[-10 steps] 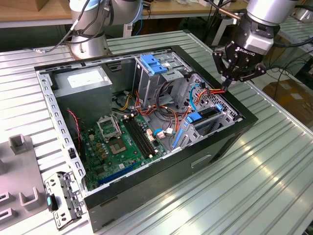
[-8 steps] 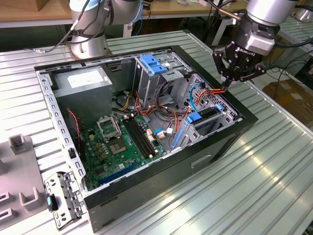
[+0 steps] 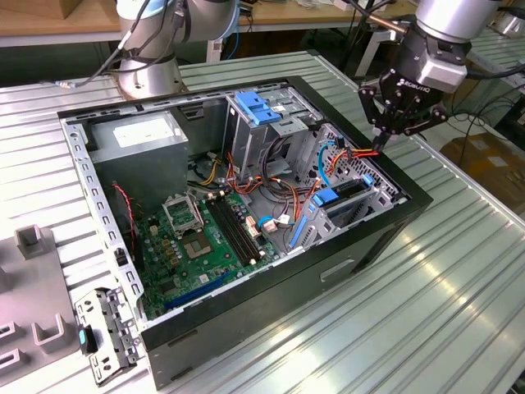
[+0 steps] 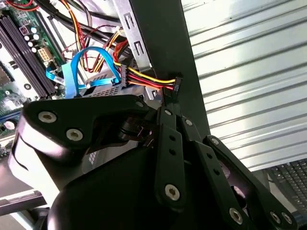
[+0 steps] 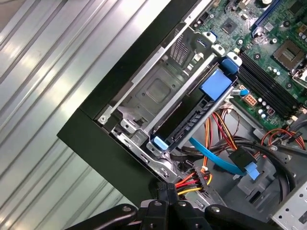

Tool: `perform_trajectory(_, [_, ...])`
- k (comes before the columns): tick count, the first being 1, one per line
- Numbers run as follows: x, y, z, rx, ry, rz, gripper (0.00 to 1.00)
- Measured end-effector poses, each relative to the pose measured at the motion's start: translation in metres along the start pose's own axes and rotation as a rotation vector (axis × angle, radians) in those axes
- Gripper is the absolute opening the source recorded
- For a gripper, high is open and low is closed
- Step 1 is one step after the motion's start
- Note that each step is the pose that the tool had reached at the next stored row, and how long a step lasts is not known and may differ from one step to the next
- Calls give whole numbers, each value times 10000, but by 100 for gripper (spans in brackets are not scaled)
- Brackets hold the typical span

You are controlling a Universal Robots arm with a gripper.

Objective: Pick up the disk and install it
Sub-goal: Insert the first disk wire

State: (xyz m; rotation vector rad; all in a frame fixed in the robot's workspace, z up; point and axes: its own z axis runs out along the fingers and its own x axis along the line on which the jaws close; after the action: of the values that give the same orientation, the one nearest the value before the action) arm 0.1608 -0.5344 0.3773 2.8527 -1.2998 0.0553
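Gripper (image 3: 380, 150) pinched on power connector (image 4: 176, 85) of red-yellow-black cable, at case's edge. Disk (image 5: 192, 122) seated in drive cage (image 5: 158, 91), blue rails showing; in exterior view lies toward seven o'clock from gripper, long axis along bay.

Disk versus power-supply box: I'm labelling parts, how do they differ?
The power-supply box is bulky, grey, white-stickered; the disk is slim, dark, blue-railed. The box sits at the exterior view's left, the disk in a bay at its right. Both lie inside the open case.
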Motion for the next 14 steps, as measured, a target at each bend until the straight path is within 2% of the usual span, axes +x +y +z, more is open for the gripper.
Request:
perform_trajectory(6, [4, -5, 0, 37, -9, -1046, 11])
perform_trajectory(14, [15, -18, 0, 40, -8, -1137, 11])
